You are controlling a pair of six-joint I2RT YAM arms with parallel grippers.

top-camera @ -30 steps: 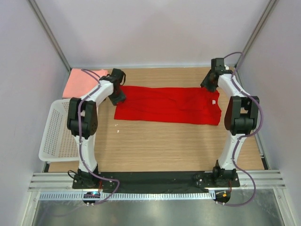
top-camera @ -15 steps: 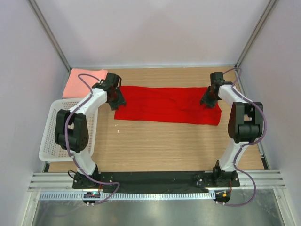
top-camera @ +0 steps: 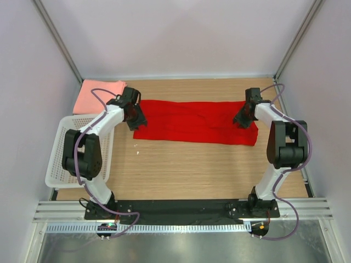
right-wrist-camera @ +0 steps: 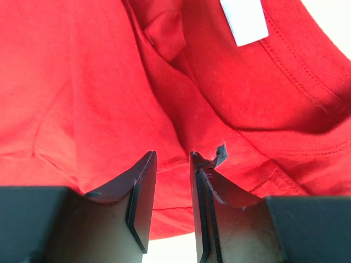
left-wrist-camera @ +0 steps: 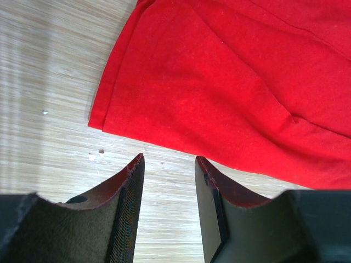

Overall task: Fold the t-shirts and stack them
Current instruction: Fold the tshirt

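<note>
Red t-shirt (top-camera: 194, 121) flat, fingers (left-wrist-camera: 123, 208) parted at each end

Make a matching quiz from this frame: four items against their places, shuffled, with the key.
Items
1. red t-shirt
2. salmon-pink folded shirt
3. white mesh basket
4. left gripper

Places
A. at the table's left edge, near half
B. over the red t-shirt's left end
C. far-left corner
D. spread across the far half

Pairs: 1-D, 2-C, 3-A, 4-B
</note>
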